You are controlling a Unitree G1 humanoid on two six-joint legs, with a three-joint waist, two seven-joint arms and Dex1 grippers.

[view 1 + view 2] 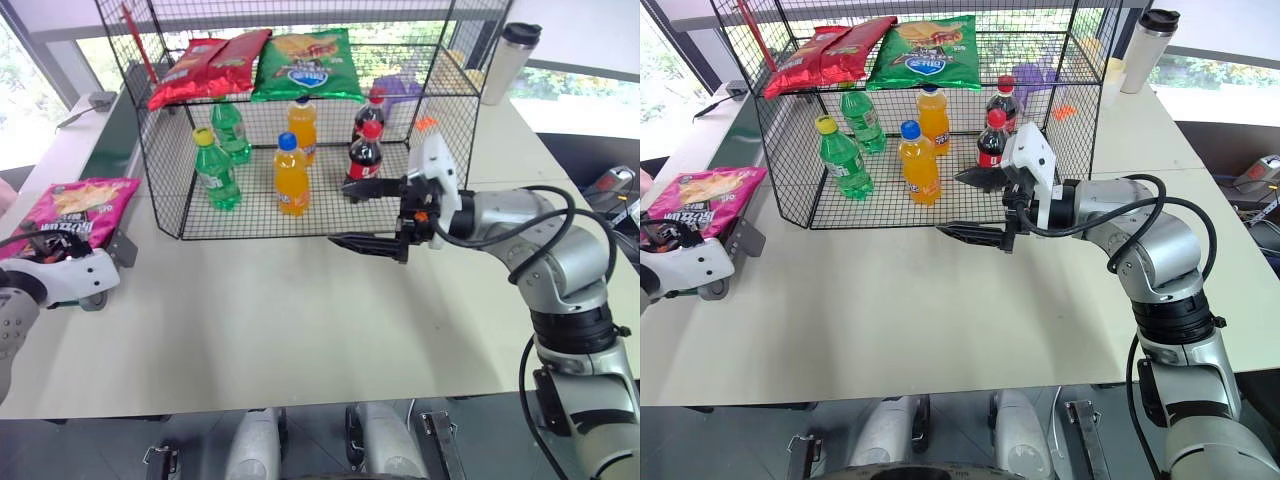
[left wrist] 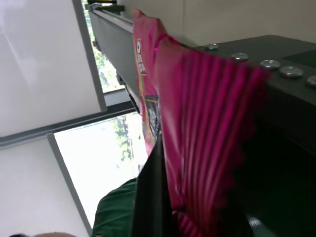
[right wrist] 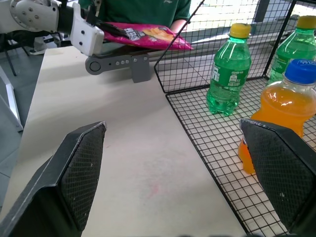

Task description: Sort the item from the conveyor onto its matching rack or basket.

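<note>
The left end effector (image 1: 45, 250) is clamped on the near edge of the pink bag (image 1: 80, 212), its fingers (image 2: 150, 197) pinching the crimped seal. The bag lies flat on the conveyor (image 1: 112, 120) end at the counter's (image 1: 300, 320) left edge, beside the rack's (image 1: 165, 190) left wall and apart from it. The right end effector (image 1: 372, 215) hangs over the counter just in front of the rack, pointing left, with its fingers (image 3: 81, 173) spread wide and nothing between them. On the rack's lower level stand two green bottles (image 1: 216, 170), two orange ones (image 1: 291, 176) and two cola bottles (image 1: 364, 152). On the upper level lie red bags (image 1: 205, 66) and a green bag (image 1: 308, 64). A tumbler (image 1: 508, 62) stands at the counter's far right.
</note>
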